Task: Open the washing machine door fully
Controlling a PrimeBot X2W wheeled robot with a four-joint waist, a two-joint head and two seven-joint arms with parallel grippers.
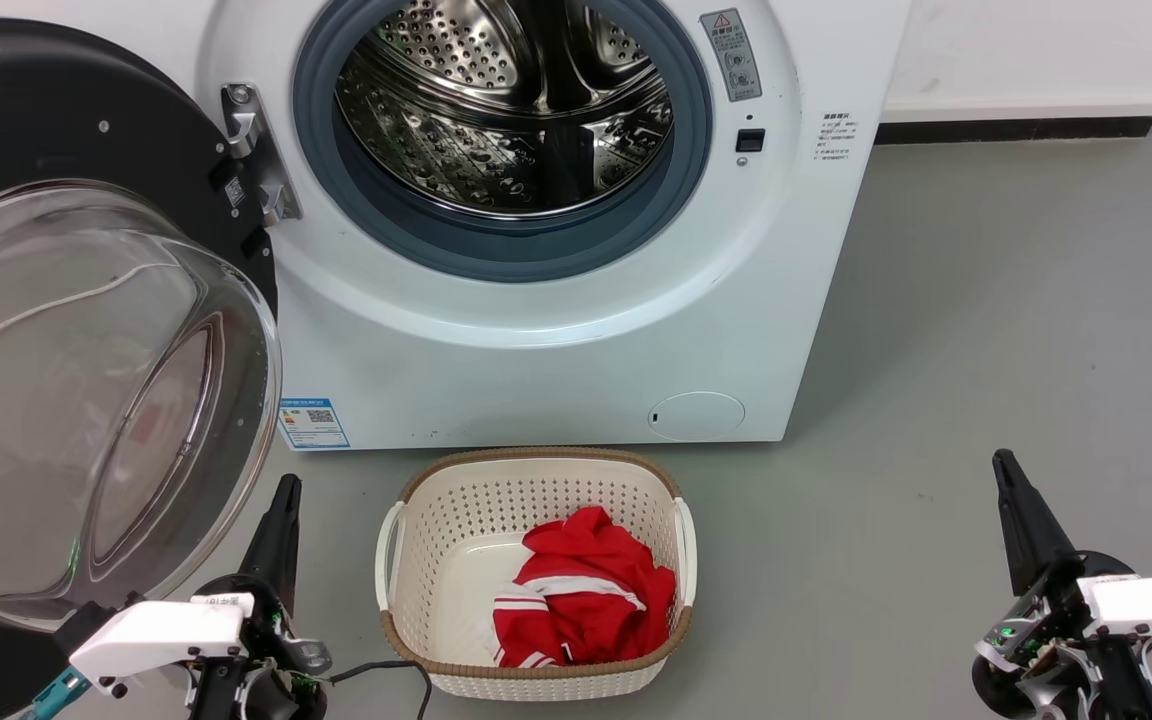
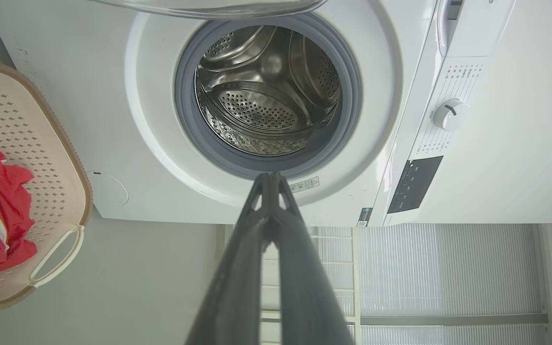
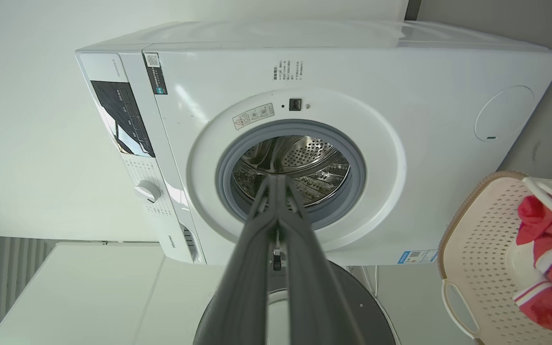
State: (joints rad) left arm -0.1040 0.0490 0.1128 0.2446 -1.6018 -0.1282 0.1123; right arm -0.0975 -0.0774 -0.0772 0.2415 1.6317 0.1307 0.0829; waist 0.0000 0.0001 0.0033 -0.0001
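Washing machine door (image 1: pixel 86 330) is hanging wide open off the washing machine's (image 1: pixel 536 350) left edge. My left gripper (image 1: pixel 286 490) and right gripper (image 1: pixel 1006 470) are sitting pinched together, empty. I'm guessing one last nudge, tops.

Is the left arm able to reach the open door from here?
Probably yes: the left gripper sits close beside the washing machine door, nothing between them; the basket stands off to its right.

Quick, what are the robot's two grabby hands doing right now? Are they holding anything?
Left gripper: closed, holding nothing.
Right gripper: closed, holding nothing.
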